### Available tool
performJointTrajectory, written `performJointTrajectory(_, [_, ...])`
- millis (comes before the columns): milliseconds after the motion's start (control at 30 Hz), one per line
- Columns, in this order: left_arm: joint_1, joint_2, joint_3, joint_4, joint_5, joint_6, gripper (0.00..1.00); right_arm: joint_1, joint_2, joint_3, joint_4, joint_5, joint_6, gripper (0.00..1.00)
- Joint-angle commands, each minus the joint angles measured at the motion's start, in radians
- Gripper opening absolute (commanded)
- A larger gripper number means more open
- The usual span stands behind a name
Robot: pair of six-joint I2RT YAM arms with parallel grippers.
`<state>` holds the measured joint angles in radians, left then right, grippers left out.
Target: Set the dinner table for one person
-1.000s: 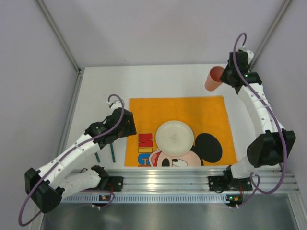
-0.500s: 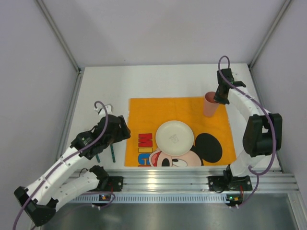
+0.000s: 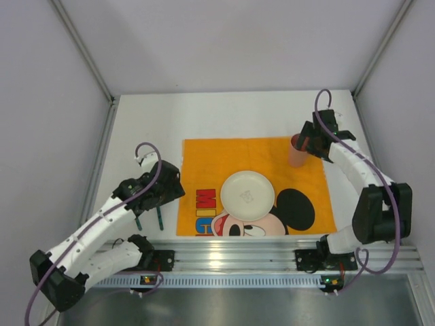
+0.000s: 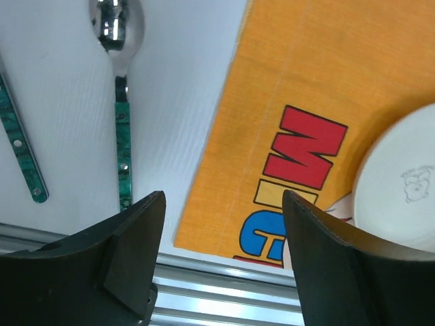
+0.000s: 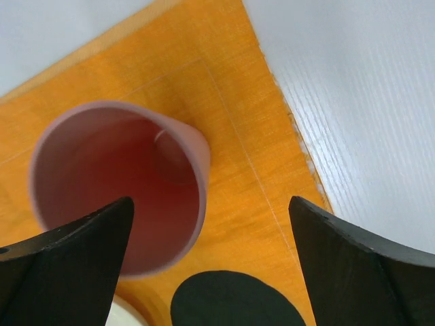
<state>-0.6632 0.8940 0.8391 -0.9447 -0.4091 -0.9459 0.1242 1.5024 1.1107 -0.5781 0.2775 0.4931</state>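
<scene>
The white dinner table [image 3: 224,115] carries an orange Mickey Mouse mat [image 3: 272,159] with a white plate [image 3: 247,194] at its middle. A pink cup [image 3: 297,152] stands upright on the mat's far right corner. My right gripper [image 3: 305,140] hovers over it, open; in the right wrist view the cup [image 5: 115,187] sits by the left finger, and the gripper [image 5: 211,204] holds nothing. A green-handled spoon [image 4: 121,129] and a second green-handled utensil [image 4: 22,153] lie on the table left of the mat. My left gripper [image 4: 223,198] hangs open above the mat's near left corner, empty.
A ribbed aluminium rail [image 3: 231,255] runs along the near edge with both arm bases bolted to it. Grey walls with metal posts close in the table on the left, right and far sides. Bare white table lies beyond the mat.
The right arm carried the cup from the far right corner of the table onto the mat's far right corner, then opened and let it go. The left arm shifted slightly.
</scene>
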Motion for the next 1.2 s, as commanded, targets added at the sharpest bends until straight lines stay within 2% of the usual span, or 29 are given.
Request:
performJointTrajectory(0, [0.088, 0.039, 0.003, -0.04, 0.005, -0.034, 0.76, 0.017, -0.178, 0.035, 0.012, -0.04, -0.002, 0.98])
performJointTrajectory(33, [0.135, 0.049, -0.003, -0.032, 0.036, -0.016, 0.76, 0.026, -0.201, 0.047, -0.008, -0.037, -0.005, 1.0])
performJointTrajectory(67, [0.26, 0.069, -0.027, -0.023, 0.135, 0.028, 0.77, 0.043, -0.224, 0.06, -0.028, -0.034, -0.005, 1.0])
performJointTrajectory(167, [0.497, 0.143, -0.083, 0.038, 0.319, 0.128, 0.77, 0.074, -0.329, 0.089, -0.094, -0.031, -0.001, 1.0])
performJointTrajectory(267, [0.594, 0.222, -0.098, 0.104, 0.377, 0.189, 0.77, 0.078, -0.438, 0.09, -0.155, -0.041, 0.01, 1.0])
performJointTrajectory(500, [0.623, 0.43, -0.101, 0.244, 0.451, 0.223, 0.75, 0.08, -0.614, 0.086, -0.325, -0.011, -0.022, 1.0])
performJointTrajectory(633, [0.625, 0.534, -0.092, 0.27, 0.422, 0.245, 0.72, 0.077, -0.651, 0.067, -0.368, 0.017, -0.03, 1.0])
performJointTrajectory(733, [0.631, 0.575, -0.101, 0.284, 0.385, 0.26, 0.64, 0.077, -0.66, 0.064, -0.382, 0.015, -0.028, 1.0])
performJointTrajectory(833, [0.634, 0.591, -0.13, 0.316, 0.368, 0.268, 0.47, 0.077, -0.651, 0.066, -0.384, 0.009, -0.027, 1.0])
performJointTrajectory(867, [0.634, 0.595, -0.133, 0.325, 0.363, 0.269, 0.4, 0.077, -0.648, 0.069, -0.384, 0.006, -0.027, 1.0])
performJointTrajectory(900, [0.636, 0.603, -0.133, 0.327, 0.365, 0.274, 0.19, 0.077, -0.639, 0.072, -0.384, 0.003, -0.027, 1.0])
performJointTrajectory(933, [0.637, 0.615, -0.124, 0.34, 0.375, 0.295, 0.07, 0.077, -0.634, 0.077, -0.384, 0.0, -0.027, 1.0])
performJointTrajectory(967, [0.637, 0.626, -0.108, 0.331, 0.375, 0.305, 0.0, 0.077, -0.63, 0.086, -0.381, -0.009, -0.028, 1.0])
performJointTrajectory(1033, [0.637, 0.649, -0.033, 0.269, 0.368, 0.346, 0.0, 0.077, -0.616, 0.1, -0.37, -0.043, -0.039, 1.0])
performJointTrajectory(1133, [0.636, 0.593, 0.069, 0.213, 0.357, 0.395, 0.0, 0.087, -0.599, 0.095, -0.252, -0.352, -0.117, 1.0])
performJointTrajectory(1167, [0.636, 0.568, 0.09, 0.213, 0.375, 0.403, 0.0, 0.106, -0.588, 0.083, -0.183, -0.524, -0.123, 1.0])
